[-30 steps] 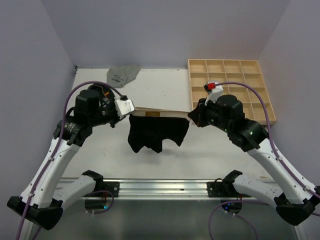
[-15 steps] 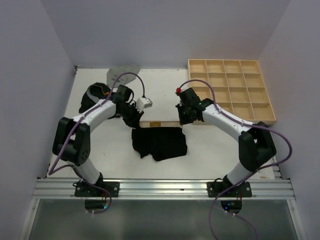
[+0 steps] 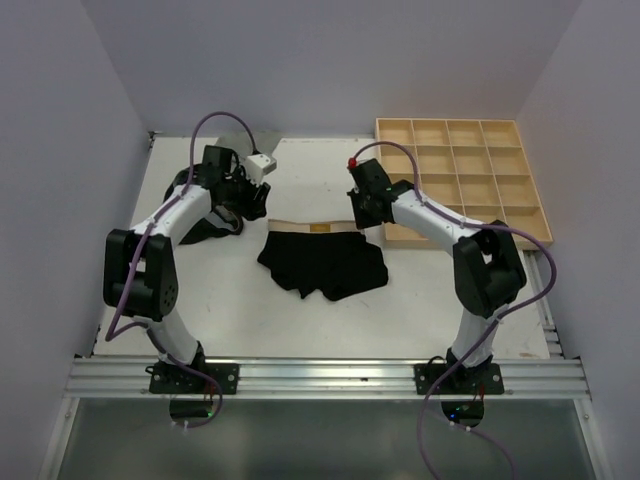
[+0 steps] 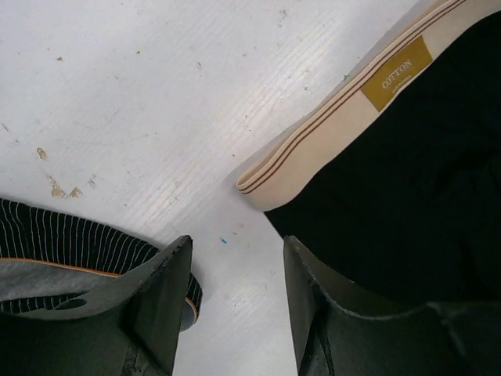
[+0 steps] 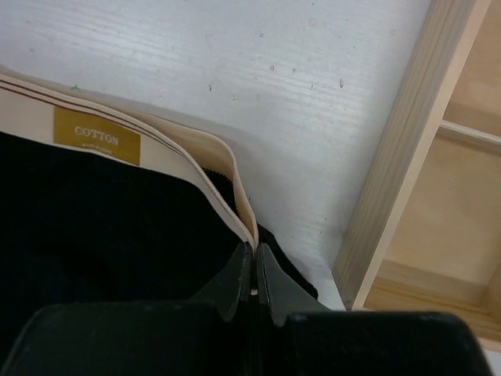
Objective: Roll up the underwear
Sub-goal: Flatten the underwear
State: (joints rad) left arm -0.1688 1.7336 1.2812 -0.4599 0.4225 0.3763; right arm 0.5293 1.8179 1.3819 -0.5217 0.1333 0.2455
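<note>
Between the left pincer's (image 4: 236,251) spread fingers shows bare table (image 4: 156,94). Just right of it lies one end of the tan waistband (image 4: 313,157) of the briefs (image 4: 407,180), which are black, and by its left finger a dark striped pair (image 4: 70,235). The right pincer (image 5: 252,254) is pressed together, pinching the waistband's other end, with the wooden tray (image 5: 391,157) wall just to its right. Both wrist views show the mustard label (image 4: 395,73) reading "COTTON"; smaller print beneath is illegible. The top view alone shows the briefs spread flat between the two pincers, and a grey pair (image 3: 268,137) beyond the left one.
</note>
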